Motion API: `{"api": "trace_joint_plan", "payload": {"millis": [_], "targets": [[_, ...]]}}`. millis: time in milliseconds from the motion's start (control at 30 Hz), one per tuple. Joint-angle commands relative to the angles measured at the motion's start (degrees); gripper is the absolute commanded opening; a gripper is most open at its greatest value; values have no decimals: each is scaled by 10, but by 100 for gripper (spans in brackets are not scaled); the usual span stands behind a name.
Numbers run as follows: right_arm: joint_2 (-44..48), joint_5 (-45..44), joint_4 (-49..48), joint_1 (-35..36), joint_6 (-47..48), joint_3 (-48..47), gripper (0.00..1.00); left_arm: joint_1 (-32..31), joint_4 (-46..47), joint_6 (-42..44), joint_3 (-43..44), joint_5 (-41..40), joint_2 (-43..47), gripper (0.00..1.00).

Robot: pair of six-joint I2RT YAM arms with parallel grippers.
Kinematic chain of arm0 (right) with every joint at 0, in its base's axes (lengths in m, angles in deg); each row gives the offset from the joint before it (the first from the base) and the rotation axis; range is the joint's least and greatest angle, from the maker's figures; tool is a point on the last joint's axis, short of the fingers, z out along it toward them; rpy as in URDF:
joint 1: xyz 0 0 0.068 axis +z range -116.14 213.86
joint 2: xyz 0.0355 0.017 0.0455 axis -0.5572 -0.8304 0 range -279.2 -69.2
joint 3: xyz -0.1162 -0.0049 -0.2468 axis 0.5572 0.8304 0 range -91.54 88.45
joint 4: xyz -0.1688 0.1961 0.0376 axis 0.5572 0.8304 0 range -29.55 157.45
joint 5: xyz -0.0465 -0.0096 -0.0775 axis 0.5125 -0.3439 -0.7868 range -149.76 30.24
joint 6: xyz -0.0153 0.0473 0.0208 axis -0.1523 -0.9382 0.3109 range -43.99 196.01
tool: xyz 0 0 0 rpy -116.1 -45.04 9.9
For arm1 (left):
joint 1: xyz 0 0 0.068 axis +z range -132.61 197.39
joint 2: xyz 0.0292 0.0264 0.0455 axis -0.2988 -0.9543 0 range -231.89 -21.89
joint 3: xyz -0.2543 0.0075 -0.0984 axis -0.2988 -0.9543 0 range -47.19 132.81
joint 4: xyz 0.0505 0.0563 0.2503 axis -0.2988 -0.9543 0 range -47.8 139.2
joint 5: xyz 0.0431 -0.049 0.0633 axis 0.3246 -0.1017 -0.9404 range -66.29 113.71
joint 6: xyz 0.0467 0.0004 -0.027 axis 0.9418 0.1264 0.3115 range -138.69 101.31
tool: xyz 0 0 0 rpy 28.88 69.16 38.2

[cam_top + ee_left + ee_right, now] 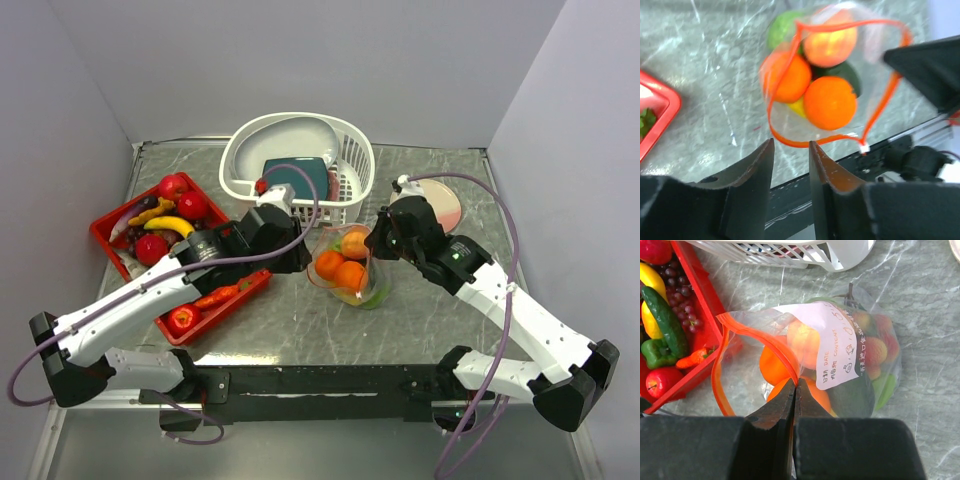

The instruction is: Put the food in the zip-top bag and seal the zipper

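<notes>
Now | left arm angled toward zipper, jaws ajar, empty | right jaws pinching zipper

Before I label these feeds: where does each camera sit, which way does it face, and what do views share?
Top external: above and behind the bases, looking down at the table; both arms show.
Left wrist: on the left arm, facing past the left gripper into the open zip-top bag.
Right wrist: on the right arm, facing past the right gripper, shut on the zipper.
Shared: all three show the bag.
</notes>
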Motion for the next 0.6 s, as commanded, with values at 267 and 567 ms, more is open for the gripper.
{"api": "trace_joint_plan", "payload": {"millis": [267, 567], "targets": [[13, -9, 3, 9, 4, -39, 1, 0, 81, -16, -73, 40, -45, 61], [20, -11, 4, 12, -1, -25, 0, 3, 130, -40, -101, 27, -93, 46]]}}
